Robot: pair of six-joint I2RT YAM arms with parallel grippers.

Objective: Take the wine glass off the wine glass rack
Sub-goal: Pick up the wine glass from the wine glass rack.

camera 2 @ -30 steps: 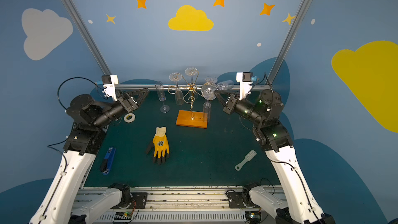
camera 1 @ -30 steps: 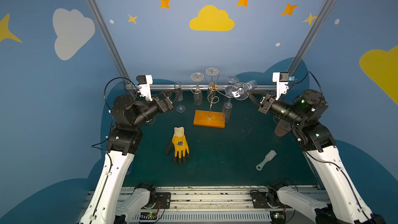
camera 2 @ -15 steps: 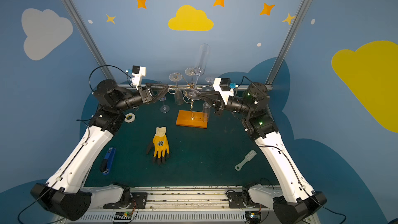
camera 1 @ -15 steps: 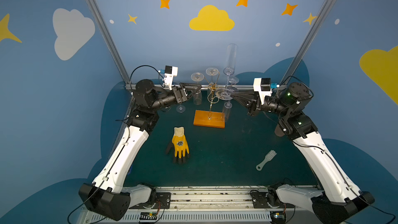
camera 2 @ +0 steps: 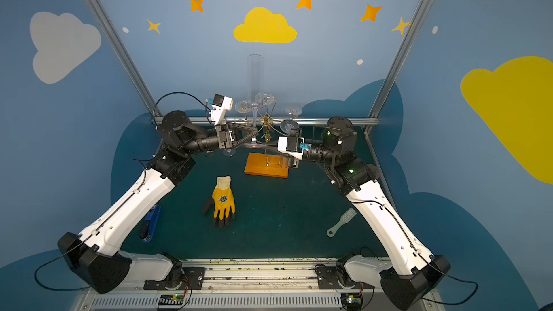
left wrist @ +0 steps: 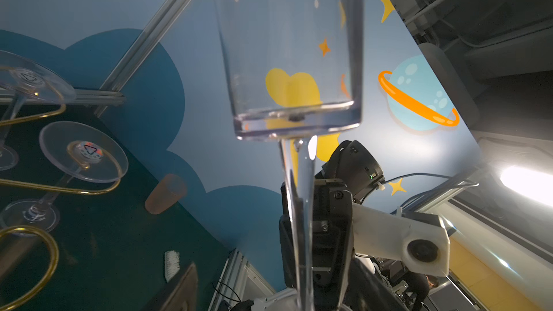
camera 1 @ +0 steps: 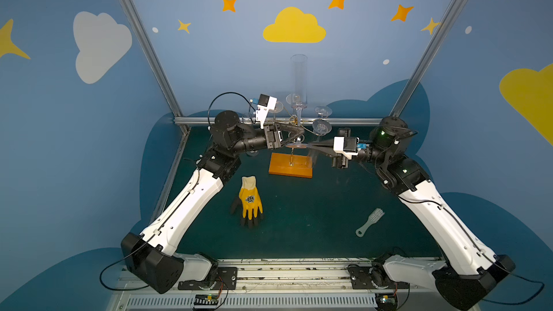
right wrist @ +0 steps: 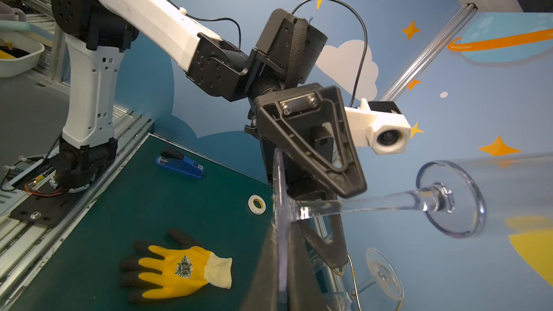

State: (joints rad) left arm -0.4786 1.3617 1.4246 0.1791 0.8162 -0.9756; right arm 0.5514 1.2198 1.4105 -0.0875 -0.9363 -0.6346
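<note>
Left gripper closer around wine glass

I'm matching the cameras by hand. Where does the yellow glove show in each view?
In a top view: the yellow glove lies on the mat, nearer than the rack's orange base.
In a top view: the glove, same spot.
Left wrist: not in it.
Right wrist: on the mat, near the tape roll, the glove.
Shared landmark: the tall wine glass.
</note>
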